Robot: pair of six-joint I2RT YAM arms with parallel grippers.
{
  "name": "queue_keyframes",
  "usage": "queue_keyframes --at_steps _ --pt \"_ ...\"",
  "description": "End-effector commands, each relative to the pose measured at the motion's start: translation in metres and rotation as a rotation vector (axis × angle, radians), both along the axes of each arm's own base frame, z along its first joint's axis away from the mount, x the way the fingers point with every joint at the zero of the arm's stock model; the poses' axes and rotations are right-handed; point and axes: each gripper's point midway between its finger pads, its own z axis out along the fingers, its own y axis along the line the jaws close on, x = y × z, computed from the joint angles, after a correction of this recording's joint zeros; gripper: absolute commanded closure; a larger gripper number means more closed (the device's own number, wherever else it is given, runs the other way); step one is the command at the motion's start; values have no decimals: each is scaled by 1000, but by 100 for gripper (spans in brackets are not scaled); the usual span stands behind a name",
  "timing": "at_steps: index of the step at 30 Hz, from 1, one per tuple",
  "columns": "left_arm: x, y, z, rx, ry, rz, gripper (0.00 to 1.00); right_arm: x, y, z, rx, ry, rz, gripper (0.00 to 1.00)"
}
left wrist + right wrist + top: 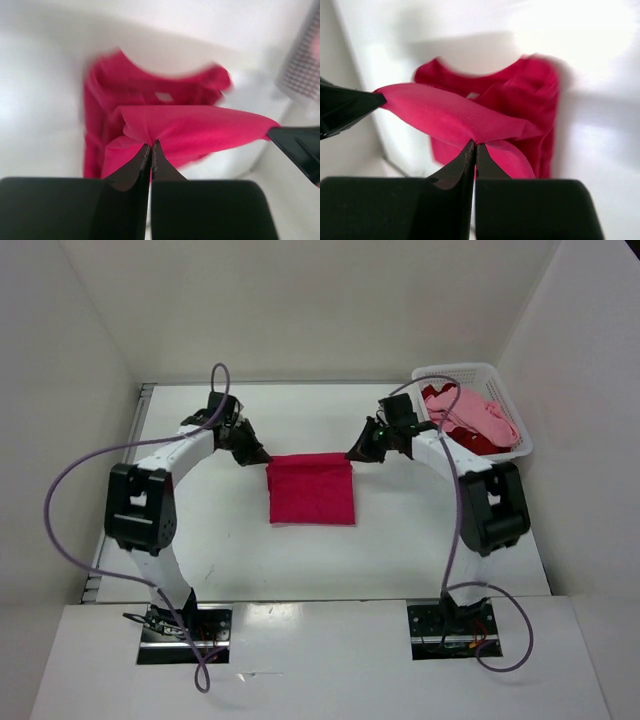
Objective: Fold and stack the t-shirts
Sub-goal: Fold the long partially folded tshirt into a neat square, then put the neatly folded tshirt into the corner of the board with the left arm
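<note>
White walls box in the white table. The left gripper and right gripper each pinch the magenta t-shirt at its far corners.

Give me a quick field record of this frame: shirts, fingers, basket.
magenta t-shirt: mid-table, roughly rectangular, far edge raised off the rest
left fingers: shut on that edge, left end
right fingers: shut on the same edge, right end
basket: far right of the table
light pink t-shirt: bunched in the basket
dark red t-shirt: in the basket, mostly under the light pink one
stack: not started
</note>
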Motion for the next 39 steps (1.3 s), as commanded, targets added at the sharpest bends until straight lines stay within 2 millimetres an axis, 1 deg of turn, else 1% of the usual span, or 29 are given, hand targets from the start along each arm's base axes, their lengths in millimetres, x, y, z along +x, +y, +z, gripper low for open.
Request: queue_keyframes --at_steps 1,2,3,4,5,6,8,9,10,11,12,14,15,16,17,19,20,21,22,23,24,26,28,29,31,32,34,37,39 --pt "28 6 -32 79 1 14 100 34 -6 -19 -90 -38 27 100" --pt "34 9 -37 79 0 23 100 36 -5 -41 -111 9 37 100" --pt "36 9 -50 78 27 31 100 43 -10 -48 -124 16 19 100" --pt "43 12 -49 71 19 49 100 53 -7 -44 -119 0 18 100" --pt "44 14 -58 80 40 62 100 57 -6 -57 -130 18 26 100" --pt "54 14 -49 81 4 69 100 61 -5 -58 -130 17 26 100" --pt "57 15 -55 84 22 91 99 71 -2 -51 -126 5 25 100" --pt "63 18 -50 81 6 101 98 75 0 -50 -120 4 18 99" --pt "64 23 -49 76 10 119 95 79 1 -43 -117 -7 18 93" --pt "66 20 -36 55 -17 121 81 79 1 -43 -117 -7 18 88" --pt "68 25 -29 42 -42 129 71 79 1 -29 -109 -35 16 74" --pt "63 32 -7 32 -101 144 47 75 -3 -18 -119 -61 13 64" --pt "58 33 -1 30 -110 144 44 67 -5 -6 -113 -80 12 60" --pt "53 33 17 27 -160 139 41 65 -8 1 -116 -101 2 54" --pt "35 34 4 33 -126 123 39 56 -11 -4 -120 -90 3 53" --pt "13 22 5 29 -145 77 31 40 -6 9 -111 -118 19 51" --pt "2 17 -1 25 -135 49 29 24 -5 -4 -113 -87 38 58" --pt "-20 15 -24 7 -72 26 27 14 6 -5 -103 -90 58 69" --pt "-31 8 -34 6 -54 -10 22 3 9 2 -98 -104 73 92" --pt "-41 3 -42 11 -41 -49 20 -11 9 -10 -102 -76 69 100" --pt "-48 1 -47 0 -27 -74 18 -18 17 -6 -81 -87 73 100" --pt "-57 -7 -65 9 -2 -122 13 -35 12 1 -49 -99 64 100" --pt "-63 -12 -84 12 50 -150 13 -47 16 13 -19 -121 82 100" --pt "-64 -17 -87 17 52 -173 13 -53 15 10 -15 -112 89 91" --pt "-60 -17 -103 53 72 -166 24 -62 13 16 4 -117 93 79" --pt "-58 -16 -108 56 81 -152 29 -64 14 23 16 -131 101 65" --pt "-51 -17 -123 61 95 -138 50 -73 11 31 30 -149 95 56" --pt "-27 -32 -115 10 54 -130 84 -81 8 36 38 -153 89 52" --pt "-7 -36 -110 0 23 -108 94 -87 5 41 42 -163 89 52"
